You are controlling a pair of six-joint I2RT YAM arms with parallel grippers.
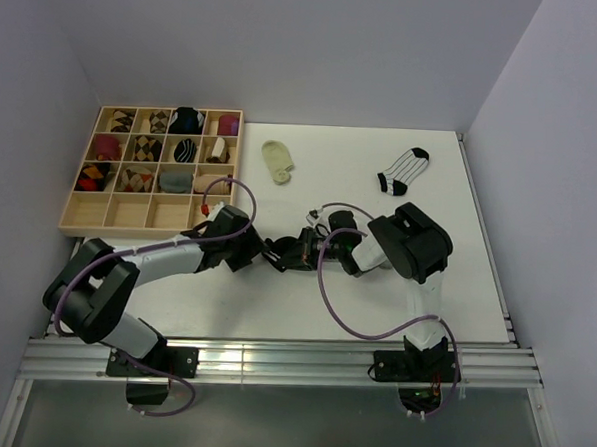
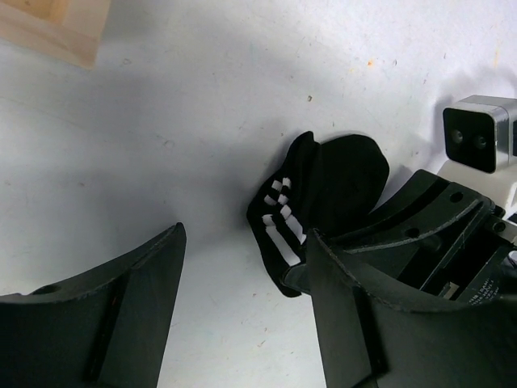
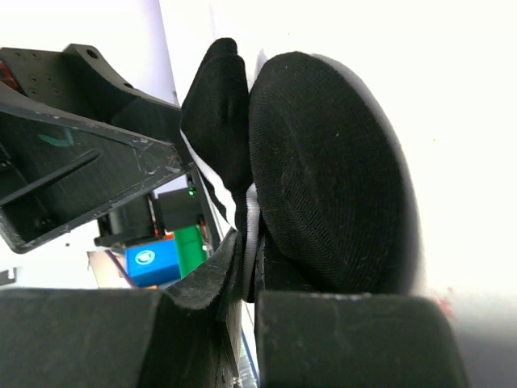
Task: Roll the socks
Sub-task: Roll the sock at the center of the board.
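Top external view has both arms reaching in toward the middle of the white counter (image 1: 274,312), their tips meeting just in front of the wooden tray (image 1: 118,228). The black sock (image 2: 335,182) with white bands sits between them, bunched up on the counter surface.

The right tool (image 3: 250,299) is clamped on that sock: in the right wrist view its two fingers press together at the bottom of the picture, with a fold of black fabric and a sliver of white band pinched between them, and the rounded bulk of the sock bulges up beyond the tips.

The left tool (image 2: 242,234) stands with its jaws wide apart. In the left wrist view the sock's white-banded edge and bare counter lie between them. The rest of the sock lies just beyond the tip of the finger on the right side of that view, close to it; whether they touch cannot be told.

Farther back on the counter, well apart from the arms, lie a pale cream sock (image 1: 278,160) and a white sock with thin black stripes (image 1: 402,171). The tray, at the back left, holds bundled socks in many of its compartments.
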